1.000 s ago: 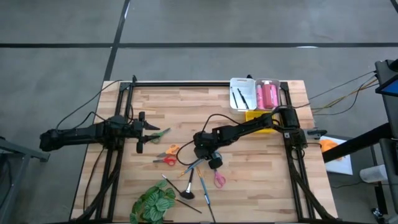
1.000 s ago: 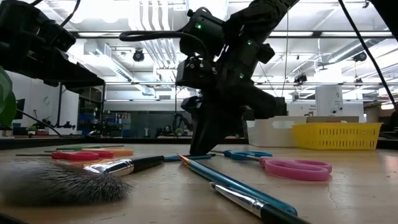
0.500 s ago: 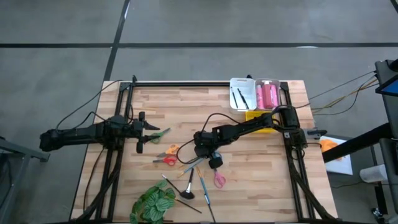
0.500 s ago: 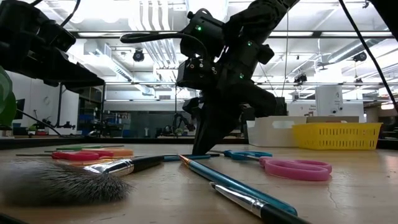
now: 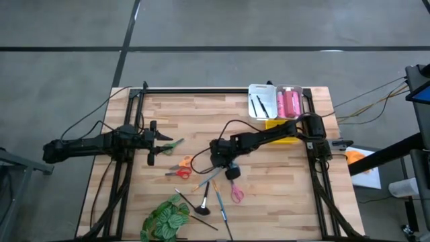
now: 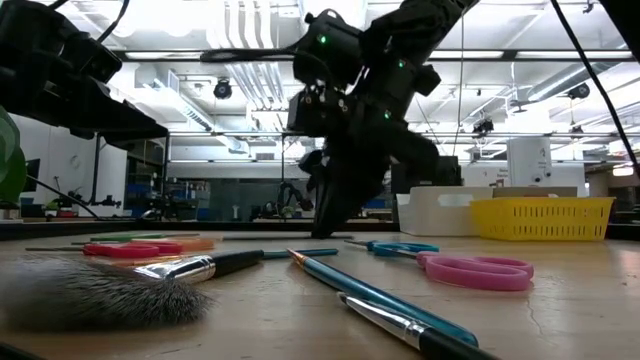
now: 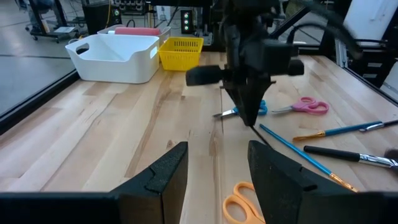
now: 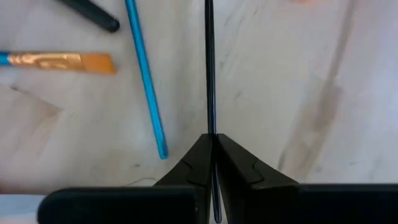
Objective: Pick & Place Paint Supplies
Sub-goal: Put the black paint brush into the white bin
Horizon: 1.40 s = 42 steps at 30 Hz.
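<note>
My right pincer [image 8: 213, 144] is pinched shut on a thin dark brush [image 8: 209, 68], whose handle runs straight out from between the fingertips over the bench [image 5: 282, 188]. A blue-handled brush [image 8: 144, 78] and an orange-tipped brush [image 8: 59, 61] lie just beside it. My left pincer [image 7: 214, 163] waits open at the bench's left side, near the orange scissors [image 7: 239, 200].

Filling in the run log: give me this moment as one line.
right gripper: shut on thin dark brush, mid-table | left gripper: open, waiting at left | white bin: holds brushes
</note>
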Tool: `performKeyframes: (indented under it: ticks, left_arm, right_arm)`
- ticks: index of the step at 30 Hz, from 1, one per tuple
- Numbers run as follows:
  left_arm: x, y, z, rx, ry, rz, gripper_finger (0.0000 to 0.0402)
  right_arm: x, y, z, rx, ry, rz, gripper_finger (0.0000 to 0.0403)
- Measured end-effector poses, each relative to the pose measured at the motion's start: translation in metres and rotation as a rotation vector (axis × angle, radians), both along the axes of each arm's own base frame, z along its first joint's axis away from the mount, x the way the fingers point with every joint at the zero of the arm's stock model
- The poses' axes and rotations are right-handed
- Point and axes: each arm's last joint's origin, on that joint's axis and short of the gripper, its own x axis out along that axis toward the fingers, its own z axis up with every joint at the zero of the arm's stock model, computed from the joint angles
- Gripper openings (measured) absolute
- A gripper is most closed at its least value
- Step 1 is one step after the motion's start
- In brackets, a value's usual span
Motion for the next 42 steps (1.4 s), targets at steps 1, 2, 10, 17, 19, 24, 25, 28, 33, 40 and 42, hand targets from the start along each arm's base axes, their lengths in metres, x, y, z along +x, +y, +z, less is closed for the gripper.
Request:
performKeyframes:
  ticks: [1,2,10,17,19,24,25,28,33,40,42]
  left_arm:
    - [0.000,0.000,0.000,0.000,0.000,-0.001,0.0169]
    - [0.000,0.000,0.000,0.000,0.000,0.000,0.0169]
    - [0.000,0.000,0.000,0.000,0.000,-0.001,0.0169]
    - [0.000,0.000,0.000,0.000,0.000,0.000,0.0169]
    - [0.000,0.000,0.000,0.000,0.000,0.000,0.0169]
    - [0.000,0.000,0.000,0.000,0.000,-0.001,0.0169]
    - [0.000,0.000,0.000,0.000,0.000,0.000,0.0169]
    - [0.000,0.000,0.000,0.000,0.000,0.000,0.0169]
    - [0.000,0.000,0.000,0.000,0.000,0.000,0.0169]
    - [0.000,0.000,0.000,0.000,0.000,0.000,0.0169]
    - [0.000,0.000,0.000,0.000,0.000,-0.001,0.0169]
  right_arm:
    - [0.000,-0.001,0.003,0.001,-0.012,-0.002,0.0014]
    - [0.000,-0.001,0.006,0.006,-0.020,-0.007,0.0014]
    - [-0.004,-0.010,0.039,0.075,-0.089,-0.131,0.0014]
    - [-0.014,-0.033,0.072,0.147,-0.153,-0.302,0.0014]
    - [-0.018,-0.042,0.081,0.152,-0.175,-0.354,0.0014]
    - [-0.030,-0.065,0.101,0.184,-0.196,-0.468,0.0014]
    - [-0.034,-0.071,0.104,0.189,-0.193,-0.493,0.0014]
    - [-0.045,-0.088,0.115,0.205,-0.195,-0.572,0.0014]
    - [-0.066,-0.118,0.128,0.229,-0.184,-0.712,0.0014]
    - [-0.095,-0.155,0.142,0.212,-0.220,-0.828,0.0014]
    - [-0.103,-0.164,0.145,0.205,-0.226,-0.856,0.0014]
